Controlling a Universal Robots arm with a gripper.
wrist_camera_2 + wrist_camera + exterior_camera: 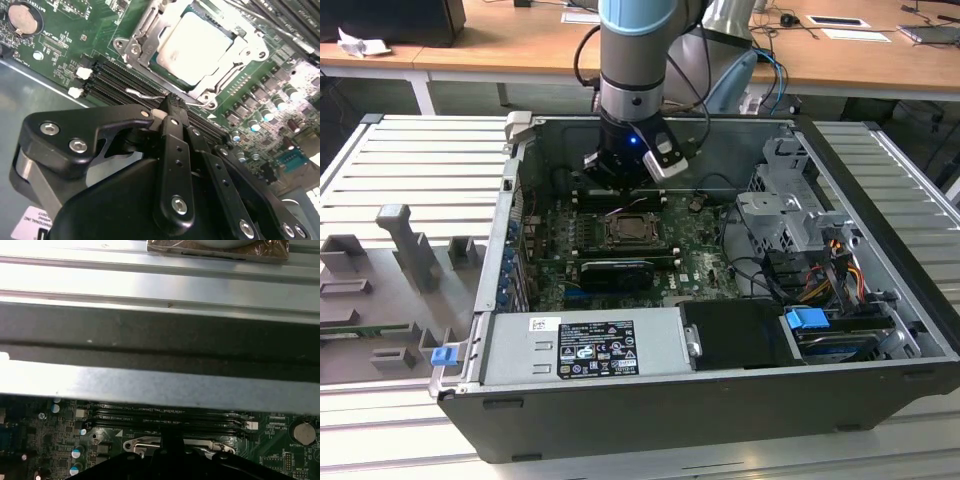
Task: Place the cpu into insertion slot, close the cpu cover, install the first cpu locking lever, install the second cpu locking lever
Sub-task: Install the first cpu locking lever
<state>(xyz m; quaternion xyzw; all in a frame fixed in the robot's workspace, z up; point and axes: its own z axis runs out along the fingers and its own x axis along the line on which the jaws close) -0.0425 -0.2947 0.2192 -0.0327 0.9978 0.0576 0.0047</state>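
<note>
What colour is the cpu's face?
Pale silver-beige; the cpu shows best in the second wrist view.

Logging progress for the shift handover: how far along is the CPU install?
The cpu already sits in the insertion slot, with the cpu cover down over its edges. The gripper is at a wire locking lever beside the socket. Whether either lever is latched cannot be told.

cpu (195, 42): pale silver | cpu cover (145, 30): silver-grey | board (75, 35): green | hand (170, 112): black
</note>
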